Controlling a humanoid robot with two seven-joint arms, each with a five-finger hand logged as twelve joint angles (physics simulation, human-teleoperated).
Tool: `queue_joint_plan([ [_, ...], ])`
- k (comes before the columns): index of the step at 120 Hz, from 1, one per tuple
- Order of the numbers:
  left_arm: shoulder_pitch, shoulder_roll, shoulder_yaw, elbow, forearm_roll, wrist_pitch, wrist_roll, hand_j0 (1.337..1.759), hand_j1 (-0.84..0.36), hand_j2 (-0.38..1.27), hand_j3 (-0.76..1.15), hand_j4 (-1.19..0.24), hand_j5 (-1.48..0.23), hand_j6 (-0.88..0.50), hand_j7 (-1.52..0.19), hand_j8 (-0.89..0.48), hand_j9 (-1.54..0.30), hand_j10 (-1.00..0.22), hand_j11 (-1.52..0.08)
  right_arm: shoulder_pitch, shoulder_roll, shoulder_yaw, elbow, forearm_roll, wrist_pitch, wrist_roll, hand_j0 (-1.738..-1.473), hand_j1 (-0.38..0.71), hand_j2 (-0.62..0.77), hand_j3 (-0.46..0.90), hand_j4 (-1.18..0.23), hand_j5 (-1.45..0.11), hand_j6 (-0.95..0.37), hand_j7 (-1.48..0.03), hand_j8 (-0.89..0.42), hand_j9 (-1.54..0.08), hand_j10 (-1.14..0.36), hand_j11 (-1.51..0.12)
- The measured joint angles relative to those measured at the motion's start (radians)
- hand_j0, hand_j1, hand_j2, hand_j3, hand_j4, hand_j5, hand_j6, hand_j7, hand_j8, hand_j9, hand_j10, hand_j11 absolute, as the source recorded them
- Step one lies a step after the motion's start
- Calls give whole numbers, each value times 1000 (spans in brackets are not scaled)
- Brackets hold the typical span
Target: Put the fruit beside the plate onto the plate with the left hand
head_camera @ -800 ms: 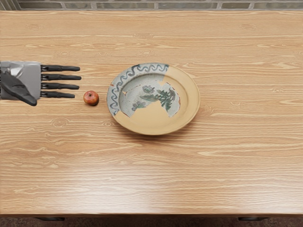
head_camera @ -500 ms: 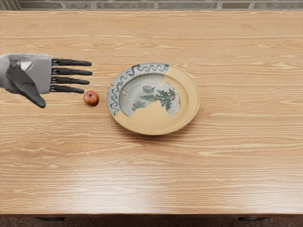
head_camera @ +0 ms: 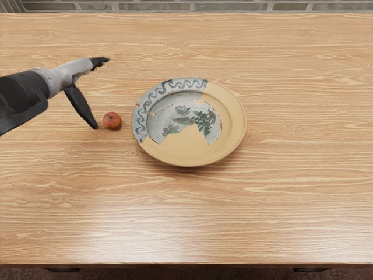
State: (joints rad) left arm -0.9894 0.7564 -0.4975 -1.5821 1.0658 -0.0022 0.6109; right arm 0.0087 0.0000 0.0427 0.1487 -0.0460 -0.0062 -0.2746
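Where the small red fruit (head_camera: 112, 121) sits, it is on the bare wood of the table (head_camera: 245, 210), just beside the left rim of the plate (head_camera: 234, 122) and not on it; a narrow strip of wood shows between the two. It is round, with a darker dimple on top, like a little apple.

The plate is a wide, shallow dish glazed ochre. A pale grey-blue patch covers its upper left part, and a darker blue wavy line runs along the rim there. In the well are a painted green leafy sprig and a couple of small flower shapes. These marks are ornament, not lettering, and only this decoration shows inside the dish.

On the fruit's other side, the left hand (head_camera: 73, 73) reaches in from the picture's left edge on a dark forearm, turned edge-on to the camera. Its fingers (head_camera: 98, 60) lie straight together and point up and to the right, away from the fruit. The thumb (head_camera: 81, 105) is spread wide from them and slants down to the right, its tip near the fruit's left side and seemingly not touching. The hand grasps nothing.

Beyond the table's far edge runs a strip of brick wall (head_camera: 175, 6).
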Motion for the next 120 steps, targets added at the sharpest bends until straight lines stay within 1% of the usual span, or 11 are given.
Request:
queue_joint_plan([
  [8,2,0,52,1,65,35,0,1658,329,5,0,-20,-24,-21,-23,-21,-23,-20,-23,0,0,-1,0,0,0,0,-1658,-349,0,0,0,0,0,0,0,0,0,0],
  [16,32,-12,89,3,99,54,0,1658,329,5,0,-21,-23,-22,-23,-22,-23,-20,-23,1,0,-1,0,0,0,0,-1658,-349,0,0,0,0,0,0,0,0,0,0],
  [28,52,-25,114,10,123,68,0,1658,330,6,0,-21,-24,-23,-23,-22,-23,-21,-23,1,0,-1,0,0,0,0,-1658,-349,0,0,0,0,0,0,0,0,0,0],
  [37,54,-76,121,26,131,80,0,1658,329,6,0,-22,-24,-23,-24,-23,-24,-22,-24,2,0,-1,0,0,0,0,-1658,-349,0,0,0,0,0,0,0,0,0,0],
  [58,43,-163,126,115,141,108,0,1658,328,6,0,-23,-25,-24,-25,-24,-25,-22,-25,2,0,-1,0,0,0,0,-1658,-349,0,0,0,0,0,0,0,0,0,0],
  [78,43,-208,127,207,146,115,0,1658,307,10,0,-40,-48,-41,-48,-41,-48,-40,-47,2,0,-1,-1,0,-1,0,-1658,-349,0,0,0,0,0,0,0,0,0,0],
  [86,44,-212,127,239,146,116,0,1658,278,15,0,-64,-80,-66,-79,-65,-79,-64,-79,2,0,0,-1,0,-1,0,-1658,-349,0,0,0,0,0,0,0,0,0,0],
  [100,45,-266,128,296,147,117,0,1658,213,26,0,-119,-150,-120,-150,-120,-150,-118,-150,2,0,0,-1,1,-1,0,-1658,-349,0,0,0,0,0,0,0,0,0,0],
  [120,46,-267,128,327,147,117,0,1658,128,40,0,-190,-242,-191,-242,-191,-242,-189,-242,2,0,0,-1,1,-1,0,-1658,-349,0,0,0,0,0,0,0,0,0,0],
])
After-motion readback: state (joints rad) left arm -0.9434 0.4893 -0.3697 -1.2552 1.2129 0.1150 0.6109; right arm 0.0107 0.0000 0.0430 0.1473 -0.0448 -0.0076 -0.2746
